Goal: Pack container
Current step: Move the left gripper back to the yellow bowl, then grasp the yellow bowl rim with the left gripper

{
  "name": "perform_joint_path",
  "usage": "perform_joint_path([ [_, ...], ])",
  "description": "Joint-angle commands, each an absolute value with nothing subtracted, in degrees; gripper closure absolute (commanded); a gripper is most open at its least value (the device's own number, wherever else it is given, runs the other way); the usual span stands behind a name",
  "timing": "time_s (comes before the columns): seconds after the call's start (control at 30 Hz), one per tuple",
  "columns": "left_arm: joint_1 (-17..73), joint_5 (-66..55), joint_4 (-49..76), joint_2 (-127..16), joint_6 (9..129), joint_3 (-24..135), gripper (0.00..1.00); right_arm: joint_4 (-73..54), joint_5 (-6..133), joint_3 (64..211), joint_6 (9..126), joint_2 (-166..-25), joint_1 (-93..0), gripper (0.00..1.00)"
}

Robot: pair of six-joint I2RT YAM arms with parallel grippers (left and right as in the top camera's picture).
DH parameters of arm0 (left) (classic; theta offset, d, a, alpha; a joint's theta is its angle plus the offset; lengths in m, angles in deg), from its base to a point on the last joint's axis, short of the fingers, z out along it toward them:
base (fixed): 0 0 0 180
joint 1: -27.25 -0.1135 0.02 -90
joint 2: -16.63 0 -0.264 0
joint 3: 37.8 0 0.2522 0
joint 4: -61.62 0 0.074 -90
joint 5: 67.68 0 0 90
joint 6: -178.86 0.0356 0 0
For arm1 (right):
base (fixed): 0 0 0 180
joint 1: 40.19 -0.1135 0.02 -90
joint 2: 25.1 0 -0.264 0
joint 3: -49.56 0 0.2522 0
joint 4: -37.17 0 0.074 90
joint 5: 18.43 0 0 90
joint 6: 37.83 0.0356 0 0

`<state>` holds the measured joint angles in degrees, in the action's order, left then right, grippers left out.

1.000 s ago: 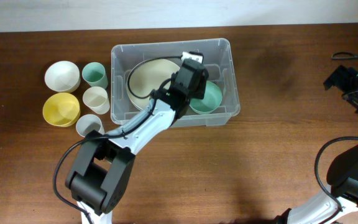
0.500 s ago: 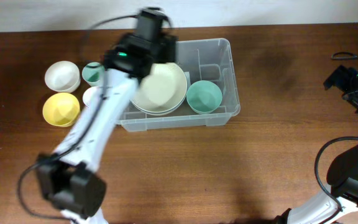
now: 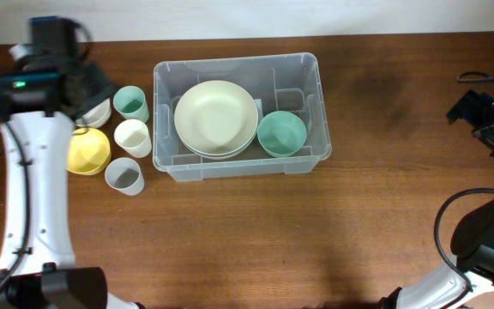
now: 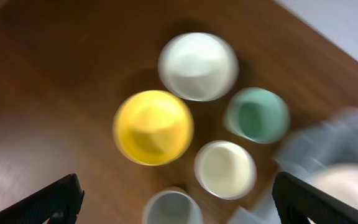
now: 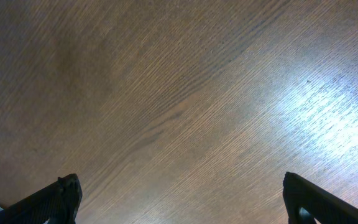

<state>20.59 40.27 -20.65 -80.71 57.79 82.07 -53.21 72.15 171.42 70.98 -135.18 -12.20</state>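
Worktop (image 3: 376, 215): dark brown wood. Container (image 3: 234, 59): clear plastic tub, standing upright toward the back of the worktop, left of centre, open side up. Contents: one large cream bowl (image 3: 216, 116) filling its left part and resting on a second dish whose edge shows beneath it; one green bowl (image 3: 281, 133) just beside it on the right, near the front wall. Loose pieces on the worktop left of the container: green cup (image 3: 130, 103), cream cup (image 3: 132, 136) and grey cup (image 3: 123, 175) in a row from back to front, the first two just beside the container's left wall; yellow bowl (image 3: 87, 150) further left; white bowl (image 3: 98, 112) behind it, largely hidden under my left arm (image 3: 33, 172) in the overhead view. My left jaws: spread wide, holding nothing, hanging above this group of cups and bowls, apart from all of them; the view from that wrist is blurred. My right jaws: likewise spread wide and empty, above bare wood at the right edge of the worktop, well apart from the container.
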Motion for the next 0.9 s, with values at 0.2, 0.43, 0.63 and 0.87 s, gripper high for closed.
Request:
perform_joint_path([
  [0.2,7.76,31.59,-13.40,-81.09,49.11,64.21,0.01,-53.23,72.26,171.20,70.60,-134.43,-12.05,0.01],
  [0.43,5.05,28.99,-2.34,-81.09,49.11,52.02,0.01,-53.23,72.26,171.20,70.60,-134.43,-12.05,0.01],
  [0.63,5.05,29.39,0.68,-82.48,48.92,50.14,0.01,-53.23,72.24,171.20,70.60,-134.43,-12.05,0.01],
  [0.87,5.05,29.32,3.28,-88.41,46.56,50.14,0.01,-53.23,72.26,171.20,70.60,-134.43,-12.05,0.01],
])
